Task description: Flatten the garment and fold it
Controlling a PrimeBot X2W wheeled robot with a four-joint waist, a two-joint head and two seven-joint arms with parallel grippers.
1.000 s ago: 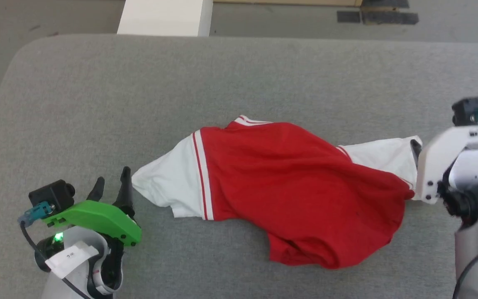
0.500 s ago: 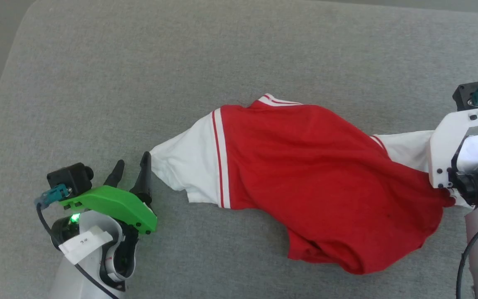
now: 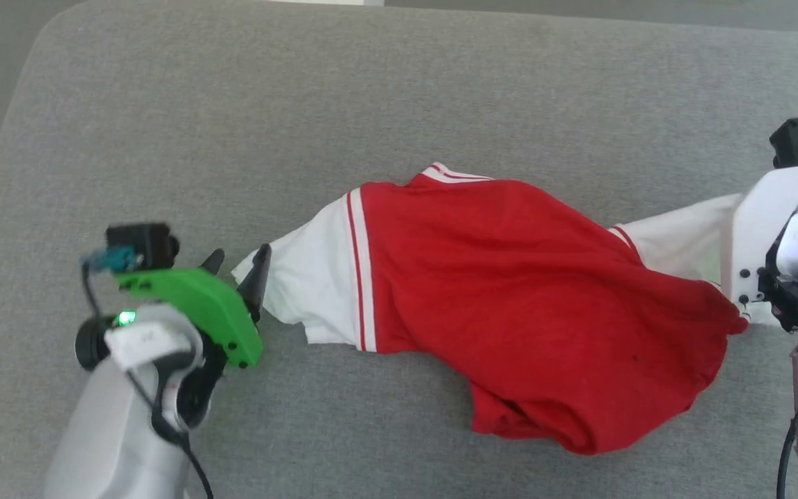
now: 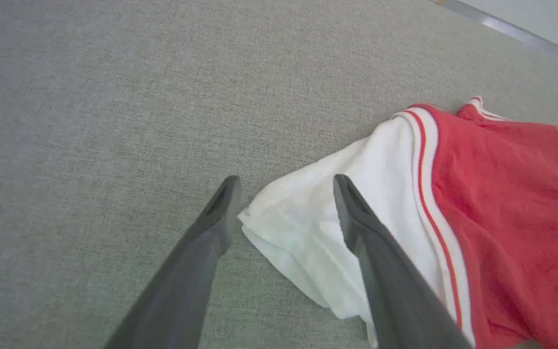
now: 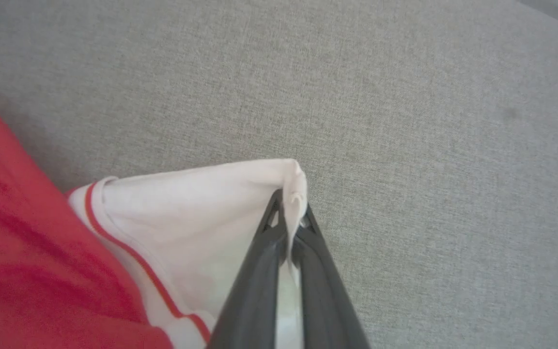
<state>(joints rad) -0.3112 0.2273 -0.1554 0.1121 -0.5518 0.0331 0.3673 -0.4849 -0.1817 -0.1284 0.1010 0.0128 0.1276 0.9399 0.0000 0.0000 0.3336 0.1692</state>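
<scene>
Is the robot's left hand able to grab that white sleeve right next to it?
Probably yes. The left gripper is open, and the tip of the garment's white sleeve seems to lie between its two fingers on the grey table. Nothing is in the way; closing should pinch the cloth.

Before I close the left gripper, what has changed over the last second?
The left gripper has advanced toward the garment: its open jaws, beside the left sleeve a second ago, now straddle the sleeve's corner, not yet closed. Nothing was released. The right gripper has just closed on the right sleeve, and the garment lies crumpled as before.
</scene>
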